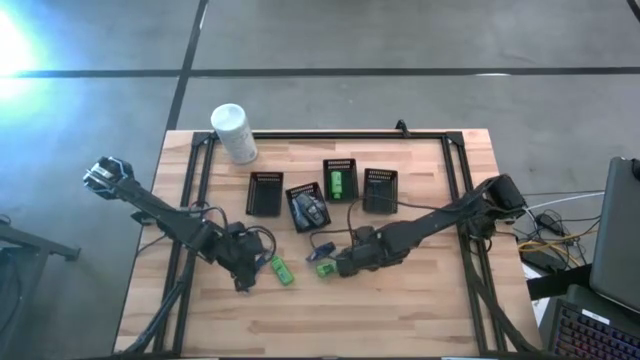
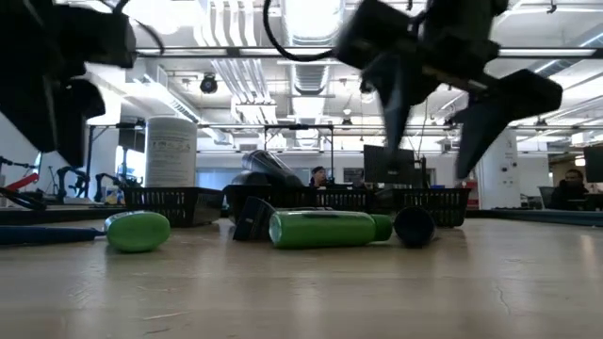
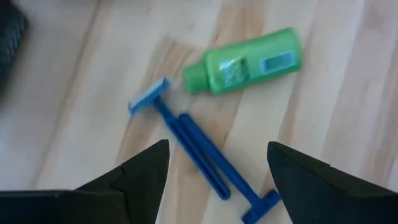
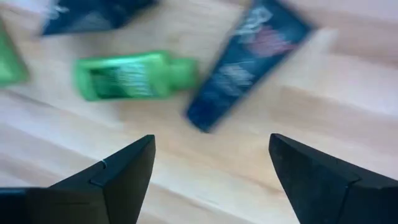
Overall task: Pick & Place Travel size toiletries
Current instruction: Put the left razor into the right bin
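My left gripper is open and empty above two thin blue razors that lie side by side on the table. A bright green bottle lies just beyond them; it also shows in the high view. My right gripper is open and empty above another green bottle and a dark flat tube, both lying flat on the wood. A second dark tube lies farther off. In the low view the right gripper hangs clear above the green bottle.
Four small black slatted baskets stand in a row mid-table; one holds a green bottle, another holds grey and dark items. A large white canister stands at the far left. A black frame rims the table.
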Robot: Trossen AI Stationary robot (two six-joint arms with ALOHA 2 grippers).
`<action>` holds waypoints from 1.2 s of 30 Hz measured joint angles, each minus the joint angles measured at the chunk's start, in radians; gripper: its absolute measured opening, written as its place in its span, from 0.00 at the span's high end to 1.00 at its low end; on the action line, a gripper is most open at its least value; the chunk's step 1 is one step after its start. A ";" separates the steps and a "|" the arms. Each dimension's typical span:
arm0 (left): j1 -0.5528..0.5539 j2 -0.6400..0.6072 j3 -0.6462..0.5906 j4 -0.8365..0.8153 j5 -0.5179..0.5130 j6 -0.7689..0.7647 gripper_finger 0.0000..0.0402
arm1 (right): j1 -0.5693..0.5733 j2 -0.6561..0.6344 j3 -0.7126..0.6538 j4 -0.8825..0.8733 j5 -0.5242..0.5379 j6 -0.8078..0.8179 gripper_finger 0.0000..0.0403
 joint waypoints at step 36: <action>0.033 0.306 0.146 -0.157 0.052 -0.377 0.31 | -0.170 -0.326 -0.238 -0.186 0.131 -0.552 0.22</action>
